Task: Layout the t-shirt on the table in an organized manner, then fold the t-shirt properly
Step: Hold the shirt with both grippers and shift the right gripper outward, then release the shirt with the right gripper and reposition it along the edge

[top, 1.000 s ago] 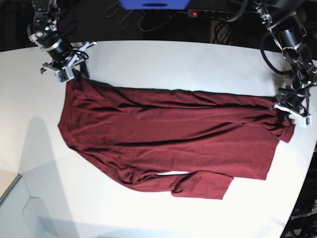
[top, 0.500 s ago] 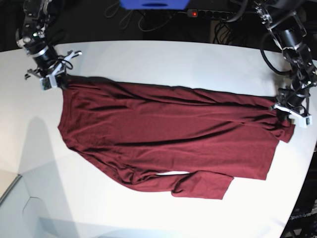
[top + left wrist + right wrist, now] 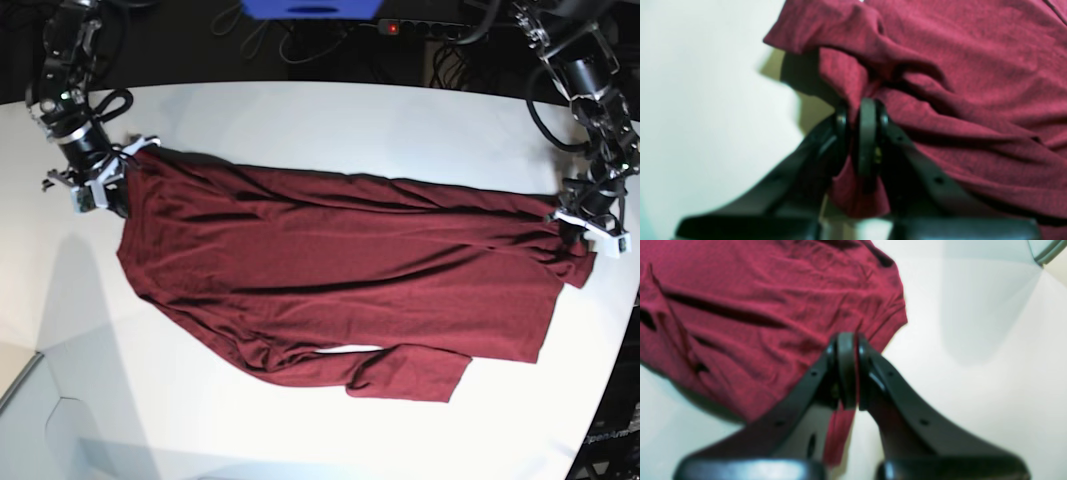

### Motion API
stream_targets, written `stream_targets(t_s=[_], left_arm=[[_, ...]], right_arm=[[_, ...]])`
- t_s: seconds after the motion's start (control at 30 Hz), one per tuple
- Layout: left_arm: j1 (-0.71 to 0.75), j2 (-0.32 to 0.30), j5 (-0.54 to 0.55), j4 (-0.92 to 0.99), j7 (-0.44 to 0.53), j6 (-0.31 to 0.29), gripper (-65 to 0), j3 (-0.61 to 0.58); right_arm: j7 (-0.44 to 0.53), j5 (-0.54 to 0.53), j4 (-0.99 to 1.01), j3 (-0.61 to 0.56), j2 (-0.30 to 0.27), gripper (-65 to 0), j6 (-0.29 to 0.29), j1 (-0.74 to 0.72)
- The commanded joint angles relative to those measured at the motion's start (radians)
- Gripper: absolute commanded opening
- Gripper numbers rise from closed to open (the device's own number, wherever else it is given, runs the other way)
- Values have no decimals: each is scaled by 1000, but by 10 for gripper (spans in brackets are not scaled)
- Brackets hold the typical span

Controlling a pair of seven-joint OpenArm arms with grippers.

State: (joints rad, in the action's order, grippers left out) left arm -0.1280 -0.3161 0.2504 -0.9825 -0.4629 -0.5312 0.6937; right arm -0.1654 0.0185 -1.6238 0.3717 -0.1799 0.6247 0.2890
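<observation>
Only the left gripper now pinches the t-shirt (image 3: 340, 270) lying on the table (image 3: 330, 120): right gripper (image 3: 846, 373) is empty, hovering near its edge, left gripper (image 3: 862, 143) stays shut on the opposite edge, so I'm mid-spread, not folding.

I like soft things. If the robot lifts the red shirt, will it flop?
Probably. The t-shirt wrinkles and bunches where the left pincer pinches it, so it looks floppy. It likely sags below that pincer, and seems light.
</observation>
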Motion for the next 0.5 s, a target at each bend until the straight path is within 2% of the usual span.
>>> stream_targets(t_s=[0.0, 0.07, 0.3, 0.4, 0.47], left_arm=[[-19, -22, 11, -20, 25, -2, -648, 2], [-20, -22, 8, -19, 26, -2, -648, 2], [-46, -21, 3, -13, 25, -2, -648, 1], [-46, -19, 3, -13, 25, -2, -648, 1], [-46, -19, 3, -13, 25, -2, -648, 1]], right_arm=[[27, -18, -23, -10, -11, -631, 16, 23], [28, -18, -65, -27, -7, -567, 42, 60], [27, -18, -137, -56, -13, -308, 44, 132], [30, -18, -125, -55, -13, -265, 44, 134], [28, -18, -115, -58, -11, -269, 45, 135]])
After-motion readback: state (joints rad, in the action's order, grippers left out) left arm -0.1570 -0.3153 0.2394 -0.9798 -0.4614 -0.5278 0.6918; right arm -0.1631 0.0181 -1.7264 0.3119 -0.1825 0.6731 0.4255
